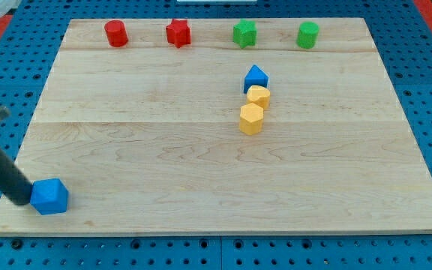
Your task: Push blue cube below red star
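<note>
The blue cube point(49, 196) lies near the board's bottom left corner. The red star point(178, 32) sits at the view's top, left of centre, far from the cube. My rod comes in from the view's left edge, and my tip point(28, 198) touches the cube's left side.
A red cylinder point(116, 33) stands left of the star. A green block point(244, 33) and a green cylinder point(307, 34) stand along the top right. A blue triangular block point(256, 78) and two yellow blocks point(259, 96) point(251, 118) cluster right of centre on the wooden board point(163, 150).
</note>
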{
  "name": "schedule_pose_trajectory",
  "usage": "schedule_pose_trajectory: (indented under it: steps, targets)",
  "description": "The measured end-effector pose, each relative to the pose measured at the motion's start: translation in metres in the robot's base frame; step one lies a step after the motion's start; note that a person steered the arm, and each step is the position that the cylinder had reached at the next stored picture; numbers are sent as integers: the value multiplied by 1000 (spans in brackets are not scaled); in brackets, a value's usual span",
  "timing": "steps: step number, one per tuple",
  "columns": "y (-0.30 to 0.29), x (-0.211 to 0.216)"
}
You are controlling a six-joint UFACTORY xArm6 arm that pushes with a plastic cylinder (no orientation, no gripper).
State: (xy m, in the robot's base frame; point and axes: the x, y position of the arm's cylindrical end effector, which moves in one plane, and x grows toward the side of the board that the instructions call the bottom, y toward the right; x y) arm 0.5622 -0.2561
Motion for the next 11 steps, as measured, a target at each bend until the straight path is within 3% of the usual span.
schedule_pose_trajectory:
  steps: [1,2,3,4,5,8,10,11]
  targets:
    - [23,-21]
    - [45,-9]
    - [-27,-8]
    - [-46,8]
    - [-18,24]
    - [111,15]
    - [142,-9]
    - [108,1]
